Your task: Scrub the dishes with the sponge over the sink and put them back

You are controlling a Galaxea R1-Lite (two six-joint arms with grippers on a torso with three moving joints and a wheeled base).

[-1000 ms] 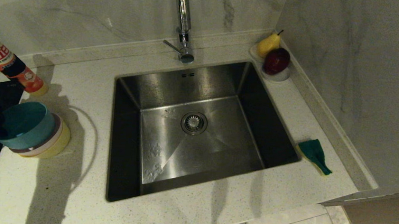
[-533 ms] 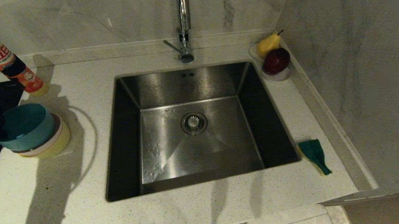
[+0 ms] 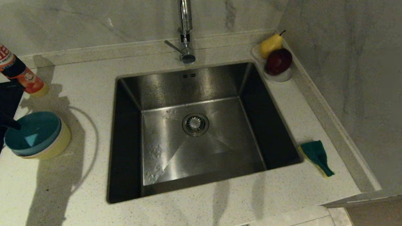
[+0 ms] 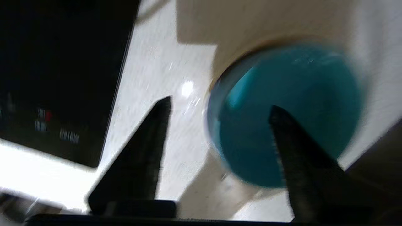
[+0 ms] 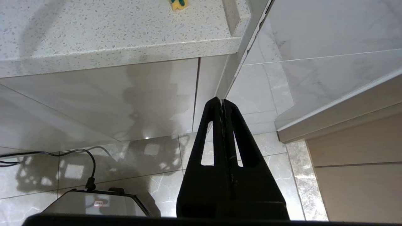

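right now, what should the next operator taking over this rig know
Left gripper: open, straddling the blue bowl's rim at the counter's left end, holding nothing.
Right gripper: shut, parked low beside the cabinet front, below the counter.
Bowls: blue sits nested on top of the stack, with the yellow bowl at the bottom, left of the sink.
Sponge: on the counter right of the sink.
Done: blue bowl is back on the stack. Whether it was scrubbed cannot be told.
Left: possibly the other bowls.
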